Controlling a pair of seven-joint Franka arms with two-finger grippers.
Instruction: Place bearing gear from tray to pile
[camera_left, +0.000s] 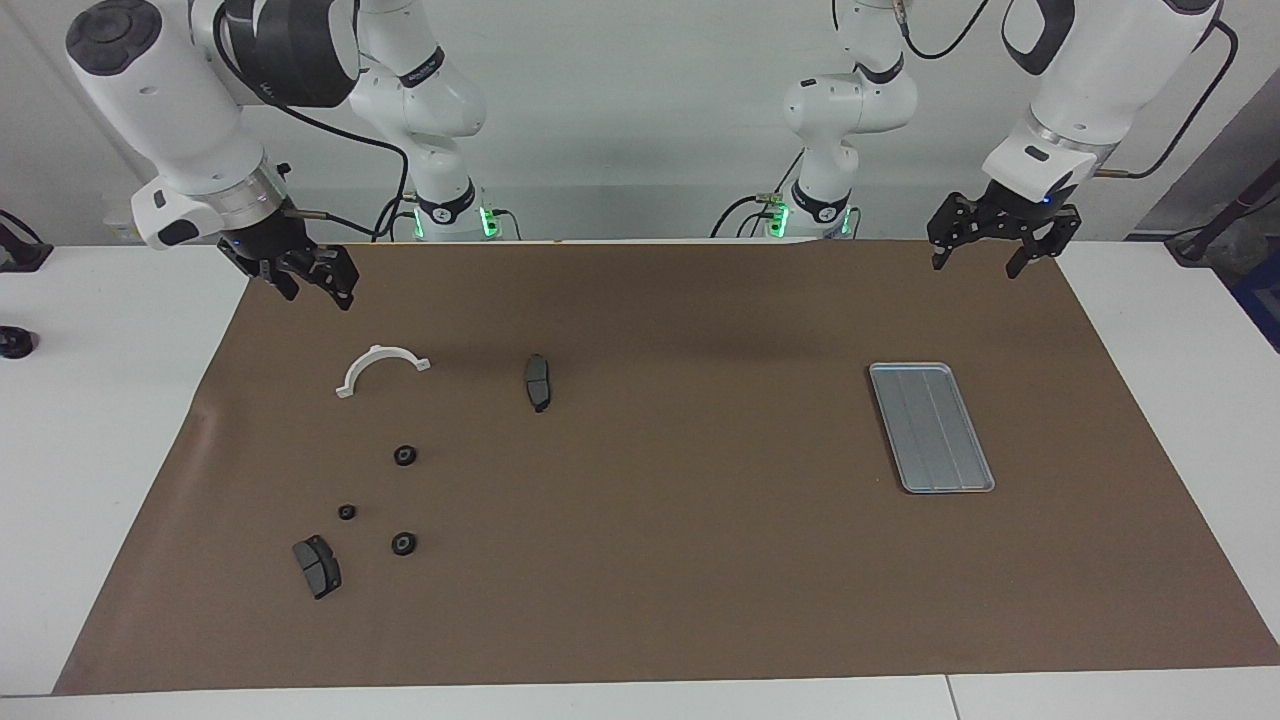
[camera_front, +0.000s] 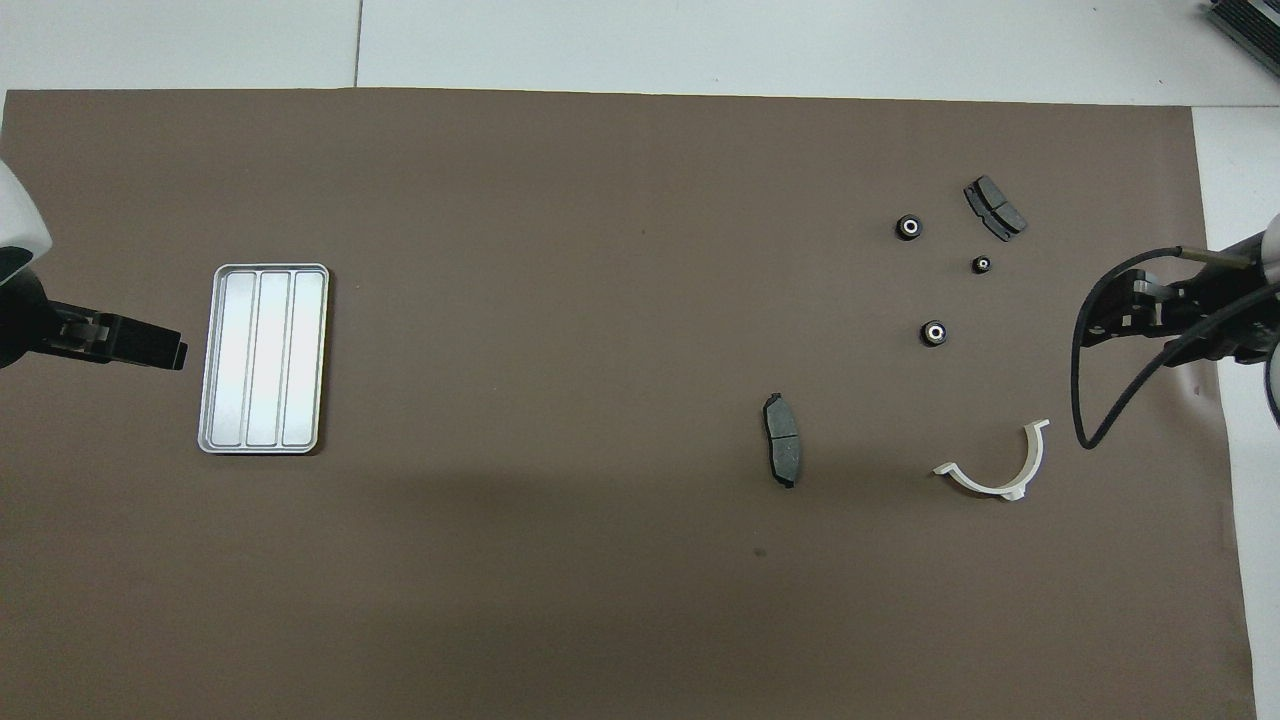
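Wide bare mat lies between the tray (camera_left: 931, 428) and the nearest brake pad (camera_left: 538, 381); past that pad, gears (camera_left: 404, 455) and bracket (camera_left: 380, 366) crowd the mat

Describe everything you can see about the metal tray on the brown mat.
The tray is a flat, silver-grey rectangle that looks like brushed metal, with rounded corners, a low raised rim and lengthwise ridges splitting its floor into three long strips. It lies flat on the brown mat toward the left arm's end of the table, set slightly askew. Nothing lies in it and nothing touches it except the mat. The left gripper hangs apart from it.
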